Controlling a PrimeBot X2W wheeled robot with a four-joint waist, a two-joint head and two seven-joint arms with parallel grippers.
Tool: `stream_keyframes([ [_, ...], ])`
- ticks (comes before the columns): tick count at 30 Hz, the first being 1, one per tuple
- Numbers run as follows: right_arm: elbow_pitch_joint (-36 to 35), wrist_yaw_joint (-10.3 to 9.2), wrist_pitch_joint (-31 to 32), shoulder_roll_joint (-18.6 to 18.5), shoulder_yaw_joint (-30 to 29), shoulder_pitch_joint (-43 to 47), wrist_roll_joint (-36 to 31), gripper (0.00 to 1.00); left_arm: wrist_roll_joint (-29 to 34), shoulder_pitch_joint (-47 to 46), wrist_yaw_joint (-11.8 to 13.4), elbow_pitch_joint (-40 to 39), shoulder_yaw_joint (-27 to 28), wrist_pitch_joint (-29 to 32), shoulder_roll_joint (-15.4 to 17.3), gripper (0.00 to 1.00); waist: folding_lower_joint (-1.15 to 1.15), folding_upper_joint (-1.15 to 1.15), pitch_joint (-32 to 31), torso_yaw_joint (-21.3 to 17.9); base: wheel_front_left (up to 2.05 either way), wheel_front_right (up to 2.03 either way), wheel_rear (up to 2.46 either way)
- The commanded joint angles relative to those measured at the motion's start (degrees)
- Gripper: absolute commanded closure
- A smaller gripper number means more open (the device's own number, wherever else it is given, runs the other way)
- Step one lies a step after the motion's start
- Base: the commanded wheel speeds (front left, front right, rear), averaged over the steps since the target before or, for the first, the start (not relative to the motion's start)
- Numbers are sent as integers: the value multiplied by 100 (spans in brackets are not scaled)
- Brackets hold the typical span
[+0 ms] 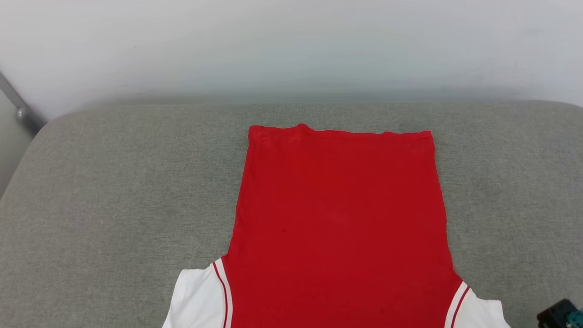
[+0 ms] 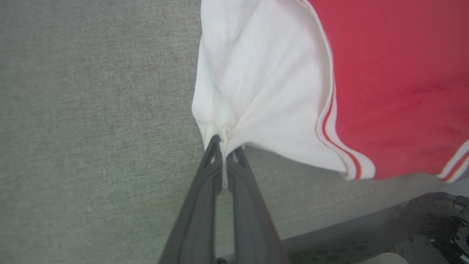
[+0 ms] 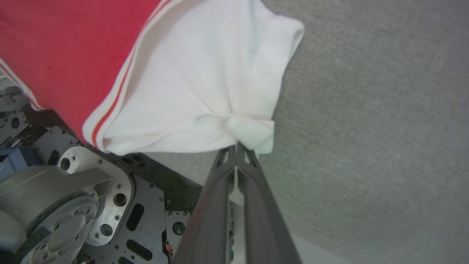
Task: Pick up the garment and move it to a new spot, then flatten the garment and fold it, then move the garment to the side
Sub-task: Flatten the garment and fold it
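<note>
The garment (image 1: 339,218), a red jersey with white sleeves and red-white trim, lies spread on the grey cushioned surface (image 1: 114,205), plain red side up, hem toward the far wall. Its near part runs past the bottom of the head view. In the left wrist view my left gripper (image 2: 225,145) is shut on a pinch of one white sleeve (image 2: 263,84). In the right wrist view my right gripper (image 3: 236,148) is shut on a bunched corner of the other white sleeve (image 3: 205,80). Both sleeves are lifted and pulled taut near the cushion's front edge.
A pale wall (image 1: 291,45) rises behind the cushion, with a grey metal bar (image 1: 20,109) at the far left. The robot's metal base (image 3: 73,205) shows below the cushion's front edge. Grey fabric lies bare on both sides of the garment.
</note>
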Motion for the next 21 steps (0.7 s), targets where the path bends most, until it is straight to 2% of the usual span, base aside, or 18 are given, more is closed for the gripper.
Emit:
stream_keyframes([
  [1, -54, -8, 46, 19, -132, 50, -16, 86, 9, -10, 4, 5, -18, 7, 7, 100, 1, 0, 5, 16, 0, 0, 0],
  [2, -109, -8, 82, 59, -225, 54, -38, 53, 28, -41, -25, 5, -30, 22, -8, 100, 1, 0, 11, 26, 0, 0, 0],
  [3, -170, -8, 122, 85, -316, 48, -42, 0, 50, -70, -41, 8, -42, 30, -20, 100, 1, 0, 16, 35, 0, 0, 0],
  [7, -477, -7, 301, -30, -803, -118, -64, 0, 168, -230, -67, 16, -60, 21, -30, 100, 1, 0, 80, 81, 0, 0, 0],
  [14, -1147, -7, 860, -584, -1714, -893, 65, 0, 415, -577, -112, -43, -74, 9, -87, 100, 1, 0, 478, 260, 0, 0, 0],
  [17, -1381, -7, 1377, -867, -1858, -1520, 234, 0, 596, -788, -118, -72, -100, 11, -120, 100, 1, 0, 790, 365, 0, 0, 0],
  [21, -1410, -7, 2520, -1234, -1827, -2477, 616, 0, 816, -1125, -121, -182, -120, 17, -211, 100, 1, 0, 1304, 573, 0, 0, 0],
])
